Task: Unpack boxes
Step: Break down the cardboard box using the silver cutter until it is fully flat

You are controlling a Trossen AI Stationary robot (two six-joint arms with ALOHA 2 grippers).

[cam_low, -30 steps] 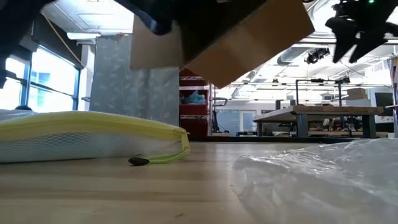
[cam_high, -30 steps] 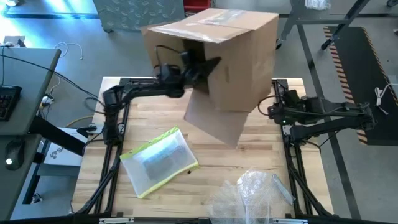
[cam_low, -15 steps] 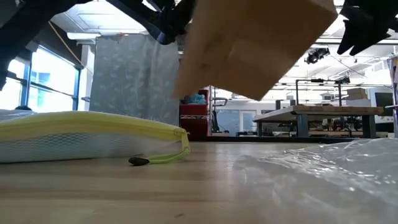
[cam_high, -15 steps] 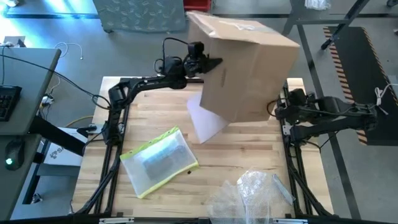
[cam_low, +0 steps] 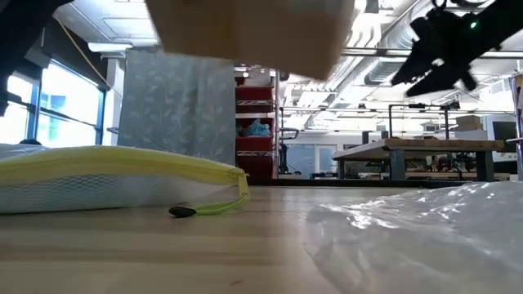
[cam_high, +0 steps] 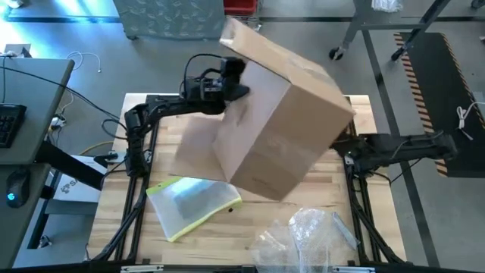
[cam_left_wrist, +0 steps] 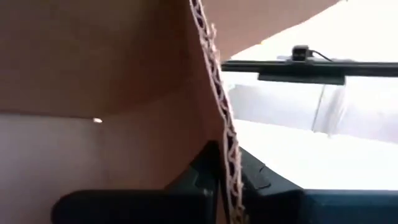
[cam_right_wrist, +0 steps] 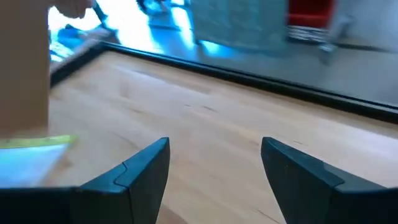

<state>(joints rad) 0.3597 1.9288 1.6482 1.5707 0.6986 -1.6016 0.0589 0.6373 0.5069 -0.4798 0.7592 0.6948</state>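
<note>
One brown cardboard carton [cam_high: 284,125], tilted and lifted clear above the middle of the wooden tabletop [cam_high: 189,129], its wall edge pinched in the closed left pincer [cam_left_wrist: 225,186] at the far-left side. Right pincer [cam_right_wrist: 214,165]: fingers spread wide, holding nothing, hanging above the tabletop's right edge just beside the carton. Also on the tabletop: a flat clear sleeve with yellow edge [cam_high: 189,203] partly under the carton, and crinkly plastic film [cam_high: 303,231] at the near right.

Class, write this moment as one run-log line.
carton: lifted, tilted | left gripper: shut on carton edge | right gripper: open, empty, beside carton | sleeve, film: on table
</note>
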